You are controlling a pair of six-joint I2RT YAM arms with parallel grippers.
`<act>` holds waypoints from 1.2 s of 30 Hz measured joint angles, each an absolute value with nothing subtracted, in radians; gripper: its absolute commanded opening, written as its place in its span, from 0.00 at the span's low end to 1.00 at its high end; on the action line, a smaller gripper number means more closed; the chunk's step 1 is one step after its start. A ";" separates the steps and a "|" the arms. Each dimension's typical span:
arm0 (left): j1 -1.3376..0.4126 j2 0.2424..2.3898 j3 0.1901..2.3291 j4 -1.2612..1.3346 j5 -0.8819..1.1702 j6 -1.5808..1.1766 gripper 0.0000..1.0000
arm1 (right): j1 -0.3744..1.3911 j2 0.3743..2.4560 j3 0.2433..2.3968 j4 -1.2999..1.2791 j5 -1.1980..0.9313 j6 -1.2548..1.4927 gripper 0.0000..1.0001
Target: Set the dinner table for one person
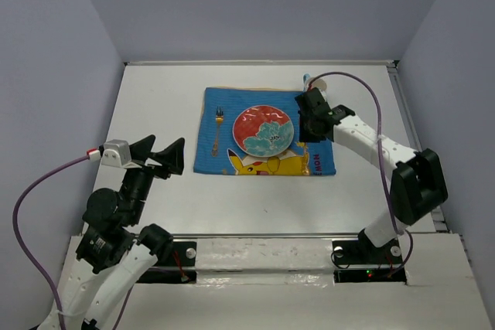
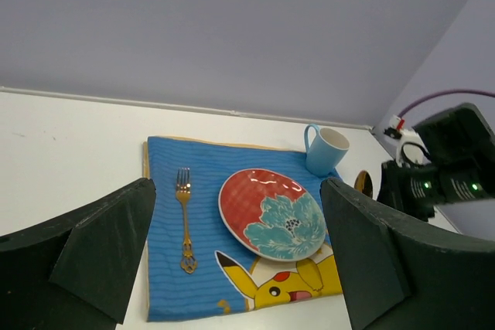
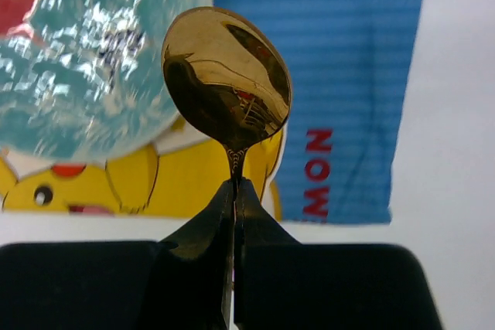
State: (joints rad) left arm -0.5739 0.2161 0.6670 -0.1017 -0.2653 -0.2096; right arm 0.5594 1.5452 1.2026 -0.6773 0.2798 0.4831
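Note:
The white dinner table (image 1: 155,98) carries a blue cartoon-print cloth (image 1: 213,156). On the cloth lie a red plate with a teal flower (image 1: 263,130) and, to its left, a gold fork (image 1: 219,125). My right gripper (image 3: 233,191) is shut on the neck of a gold spoon (image 3: 227,79) and holds it above the cloth's right part (image 3: 348,52), just right of the plate (image 3: 93,59). A light blue mug (image 2: 325,150) stands at the cloth's far right corner. My left gripper (image 2: 238,185) is open and empty, raised off the cloth's near left side.
Lavender-grey walls close the table at the back and on both sides. A purple cable loops above the right arm (image 1: 387,152). In the left wrist view the right gripper's black body (image 2: 441,168) is just right of the mug.

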 measured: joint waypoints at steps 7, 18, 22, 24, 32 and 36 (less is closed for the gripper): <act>-0.574 0.227 0.667 -0.102 -0.273 -0.210 0.99 | 0.443 1.796 1.396 -0.604 0.284 0.354 0.00; -0.552 0.253 0.667 -0.102 -0.276 -0.209 0.99 | 0.402 1.950 1.500 -0.558 0.226 0.310 0.00; -0.545 0.255 0.667 -0.102 -0.278 -0.209 0.99 | 0.385 1.991 1.505 -0.551 0.215 0.310 0.00; -0.541 0.262 0.667 -0.102 -0.277 -0.209 0.99 | 0.379 2.010 1.510 -0.545 0.206 0.310 0.00; -0.532 0.276 0.667 -0.102 -0.277 -0.209 0.99 | 0.373 2.025 1.517 -0.540 0.202 0.318 0.24; -0.528 0.279 0.667 -0.102 -0.277 -0.209 0.99 | 0.373 2.037 1.526 -0.525 0.202 0.321 0.34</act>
